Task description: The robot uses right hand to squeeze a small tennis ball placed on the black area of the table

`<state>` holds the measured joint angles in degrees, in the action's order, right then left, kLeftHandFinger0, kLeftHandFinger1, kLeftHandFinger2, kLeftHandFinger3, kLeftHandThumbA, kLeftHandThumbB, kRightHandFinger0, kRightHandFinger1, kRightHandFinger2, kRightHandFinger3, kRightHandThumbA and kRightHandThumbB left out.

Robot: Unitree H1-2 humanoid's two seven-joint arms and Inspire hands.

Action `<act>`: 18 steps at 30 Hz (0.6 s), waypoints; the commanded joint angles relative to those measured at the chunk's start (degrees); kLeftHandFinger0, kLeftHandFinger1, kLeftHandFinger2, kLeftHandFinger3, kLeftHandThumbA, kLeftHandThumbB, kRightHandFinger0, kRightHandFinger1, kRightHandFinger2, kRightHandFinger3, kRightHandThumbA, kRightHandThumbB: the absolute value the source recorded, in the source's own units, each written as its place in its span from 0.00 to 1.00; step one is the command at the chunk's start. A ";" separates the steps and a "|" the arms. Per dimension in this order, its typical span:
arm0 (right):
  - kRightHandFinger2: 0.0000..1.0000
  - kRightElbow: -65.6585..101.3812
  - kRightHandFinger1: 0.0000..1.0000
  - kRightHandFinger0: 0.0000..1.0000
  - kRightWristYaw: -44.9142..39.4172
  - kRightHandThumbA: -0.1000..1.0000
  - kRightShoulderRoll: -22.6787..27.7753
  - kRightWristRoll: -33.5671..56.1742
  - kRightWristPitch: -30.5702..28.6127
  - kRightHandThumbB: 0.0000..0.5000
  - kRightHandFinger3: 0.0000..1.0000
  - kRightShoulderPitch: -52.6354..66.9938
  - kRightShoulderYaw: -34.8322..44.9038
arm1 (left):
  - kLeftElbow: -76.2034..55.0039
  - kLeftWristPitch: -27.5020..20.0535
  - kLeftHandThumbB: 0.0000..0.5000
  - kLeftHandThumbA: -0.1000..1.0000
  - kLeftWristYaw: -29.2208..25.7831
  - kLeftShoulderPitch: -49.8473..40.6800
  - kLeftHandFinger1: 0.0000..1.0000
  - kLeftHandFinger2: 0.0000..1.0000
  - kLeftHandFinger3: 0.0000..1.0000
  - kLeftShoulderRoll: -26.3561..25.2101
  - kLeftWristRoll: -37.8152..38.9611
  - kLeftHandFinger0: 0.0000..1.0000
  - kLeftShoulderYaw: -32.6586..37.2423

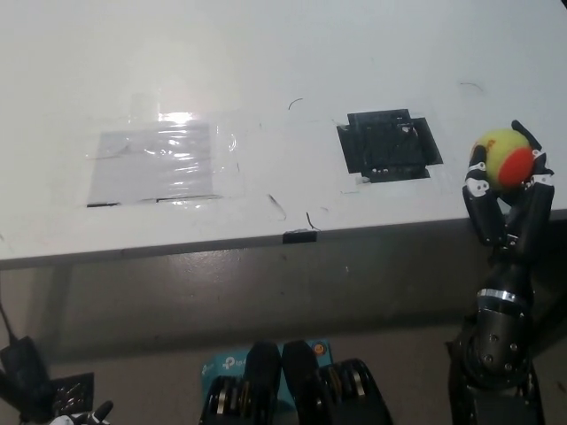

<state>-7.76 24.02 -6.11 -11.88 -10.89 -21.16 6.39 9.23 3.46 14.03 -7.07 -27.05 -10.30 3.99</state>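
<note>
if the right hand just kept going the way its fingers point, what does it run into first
Nothing, as far as this view shows. The right hand, shut on the tennis ball, points up the picture along the white table's right edge. The black area lies off to its left, outside that line. Height above the table is unclear.

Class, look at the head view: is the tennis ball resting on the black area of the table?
No, the tennis ball is held in the right robot hand, to the right of the black area.

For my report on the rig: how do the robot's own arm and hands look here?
The right hand is black, with slim segmented fingers bearing small white marks. A silver ring circles the wrist above a bulky black forearm with round screws. Of the white left hand, only a sliver shows, bottom left.
</note>
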 commanded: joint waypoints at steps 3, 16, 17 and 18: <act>0.29 -2.62 0.00 0.00 -5.34 0.00 7.36 -7.66 0.59 0.40 0.23 -7.18 -6.11 | -1.19 -0.21 1.00 1.00 0.44 0.27 0.20 0.44 0.64 -1.47 -0.56 0.23 -0.13; 0.59 -10.93 0.22 0.00 -20.35 0.00 22.80 -22.20 16.69 0.02 0.29 -19.87 -25.29 | -0.07 -0.79 1.00 1.00 0.94 1.20 0.17 0.40 0.58 -1.73 -0.21 0.20 -0.15; 0.63 -12.48 0.24 0.00 -21.14 0.00 23.45 -23.43 16.67 0.00 0.31 -20.49 -27.13 | 0.11 -1.29 1.00 1.00 0.99 1.29 0.16 0.38 0.56 -1.79 -0.20 0.19 -0.06; 0.65 -13.89 0.27 0.00 -21.11 0.00 23.68 -24.16 16.49 0.00 0.32 -20.86 -28.27 | 0.02 -1.26 1.00 1.00 1.04 1.29 0.16 0.39 0.56 -1.87 -0.31 0.19 0.02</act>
<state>-19.37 8.23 15.34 -28.73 1.66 -38.30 -18.18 9.53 3.57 14.11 -6.34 -27.27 -10.72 4.05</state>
